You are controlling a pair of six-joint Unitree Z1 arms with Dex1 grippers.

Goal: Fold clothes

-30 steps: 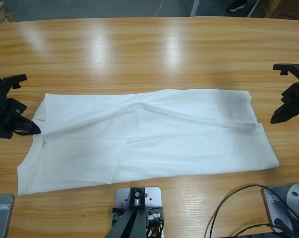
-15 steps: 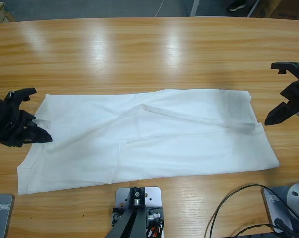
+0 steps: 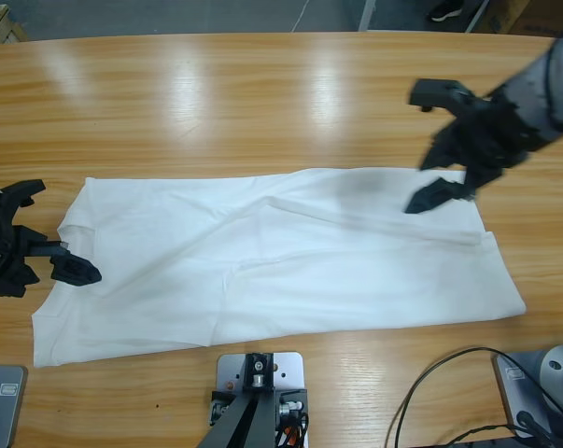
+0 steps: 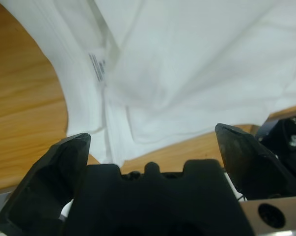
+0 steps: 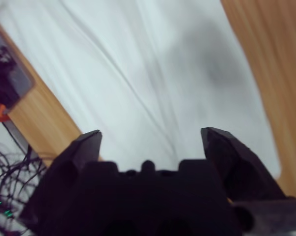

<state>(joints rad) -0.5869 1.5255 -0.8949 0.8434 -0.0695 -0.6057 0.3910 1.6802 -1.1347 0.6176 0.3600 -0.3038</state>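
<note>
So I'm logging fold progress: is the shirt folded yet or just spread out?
Partly folded: the T-shirt lies flat as a long band on the table, no sleeves sticking out, neck end by the left gripper.

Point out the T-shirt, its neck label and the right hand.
T-shirt (image 3: 290, 271), high view: middle of the spread cloth.
Neck label (image 4: 97, 67), left wrist view: the small printed tag by the collar.
Right hand (image 3: 435, 147), high view: between its open fingertips, above the shirt's far corner.

I count one shirt (image 3: 281, 261), lying on one counter (image 3: 262, 103). I have two end effectors: my left end effector (image 3: 40, 229) and my right end effector (image 3: 436, 149), each with two black jaws spread wide apart.
</note>
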